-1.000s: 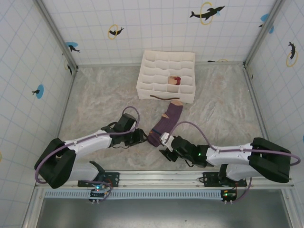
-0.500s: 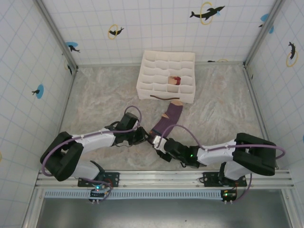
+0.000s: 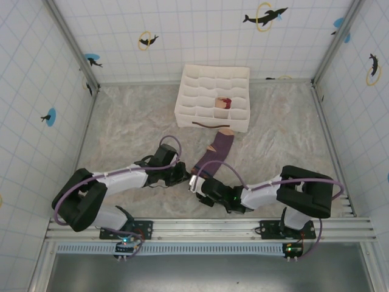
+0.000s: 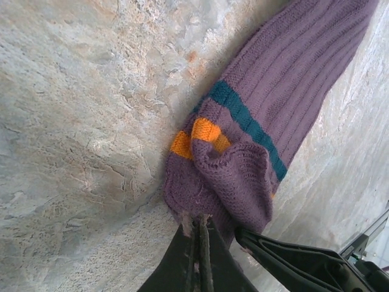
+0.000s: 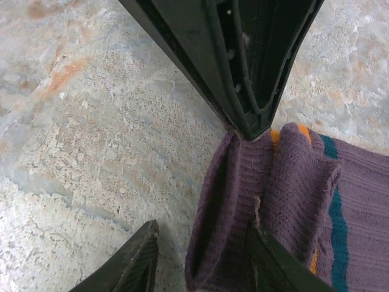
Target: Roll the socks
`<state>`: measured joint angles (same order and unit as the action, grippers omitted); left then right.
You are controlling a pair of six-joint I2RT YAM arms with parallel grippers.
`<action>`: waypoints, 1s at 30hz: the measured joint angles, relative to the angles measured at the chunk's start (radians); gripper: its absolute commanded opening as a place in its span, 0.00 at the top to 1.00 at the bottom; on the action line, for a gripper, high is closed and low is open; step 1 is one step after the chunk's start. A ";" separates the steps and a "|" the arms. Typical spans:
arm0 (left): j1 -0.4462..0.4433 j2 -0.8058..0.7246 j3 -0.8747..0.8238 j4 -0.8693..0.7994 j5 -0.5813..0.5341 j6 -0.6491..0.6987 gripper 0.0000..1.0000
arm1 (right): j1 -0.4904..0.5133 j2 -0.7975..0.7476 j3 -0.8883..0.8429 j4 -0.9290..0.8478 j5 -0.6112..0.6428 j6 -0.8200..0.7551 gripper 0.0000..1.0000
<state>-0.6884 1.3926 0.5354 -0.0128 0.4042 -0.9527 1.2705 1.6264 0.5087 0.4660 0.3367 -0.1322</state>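
Lying on mottled marble-look tabletop [image 3: 121,125], purple sock [image 3: 217,152], white gridded walls [image 3: 194,33].

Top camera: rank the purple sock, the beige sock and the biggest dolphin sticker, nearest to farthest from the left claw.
1. purple sock, its cuff pinched in the left claw.
2. beige sock, in the organiser box behind.
3. biggest dolphin sticker, back wall, right.
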 measured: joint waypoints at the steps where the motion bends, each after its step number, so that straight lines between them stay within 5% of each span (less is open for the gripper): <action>1: 0.000 -0.002 0.000 0.000 0.000 0.000 0.97 | 0.000 0.005 0.003 0.004 0.002 0.000 0.63; 4: 0.000 -0.009 0.000 0.000 0.000 -0.002 0.98 | 0.000 0.019 0.011 0.010 0.009 0.000 0.69; 10: 0.000 -0.023 0.000 -0.002 -0.001 -0.002 0.91 | 0.002 0.037 0.031 -0.002 0.027 0.007 0.99; 15: 0.000 -0.049 0.003 -0.021 -0.016 0.002 0.75 | -0.011 0.037 0.071 -0.056 0.009 0.036 1.00; 30: 0.003 -0.113 0.029 -0.121 -0.110 0.013 0.66 | -0.148 0.035 0.214 -0.254 -0.191 0.194 1.00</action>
<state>-0.6853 1.2800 0.5640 -0.1337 0.2943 -0.9398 1.1225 1.6611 0.7231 0.2123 0.1459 0.0620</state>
